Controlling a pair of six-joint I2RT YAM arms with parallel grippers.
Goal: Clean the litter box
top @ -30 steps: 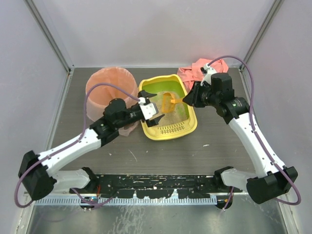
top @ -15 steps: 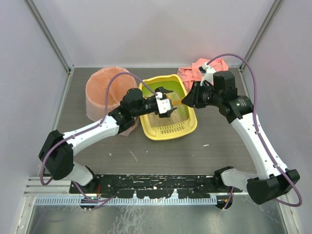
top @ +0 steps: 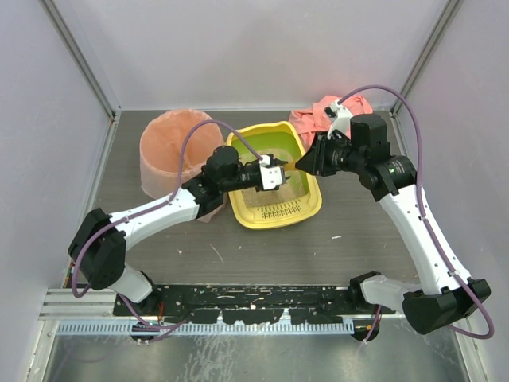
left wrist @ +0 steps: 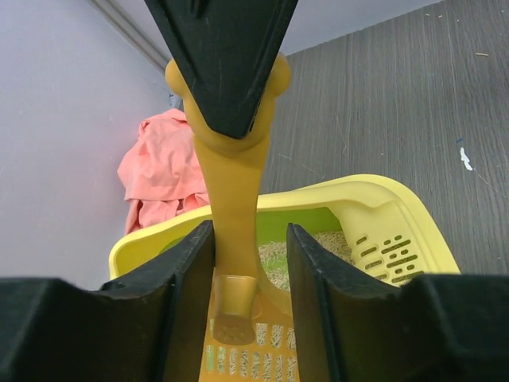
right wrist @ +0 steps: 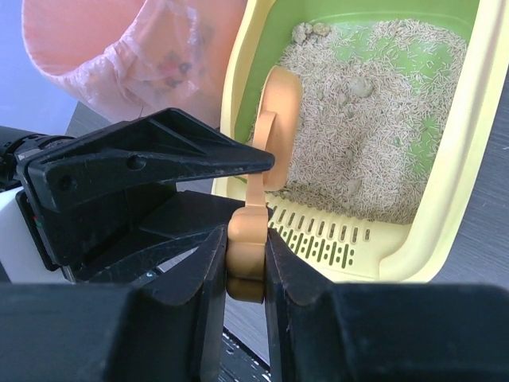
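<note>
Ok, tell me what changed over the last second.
The left gripper swung right across the litter box and now straddles, open, the scoop handle. The right gripper stayed clamped on the scoop; litter box, pink bin and cloth did not move.

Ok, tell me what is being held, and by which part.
The right gripper holds the orange scoop by the end of its handle. The left gripper straddles the handle nearer the head, open, not gripping.
</note>
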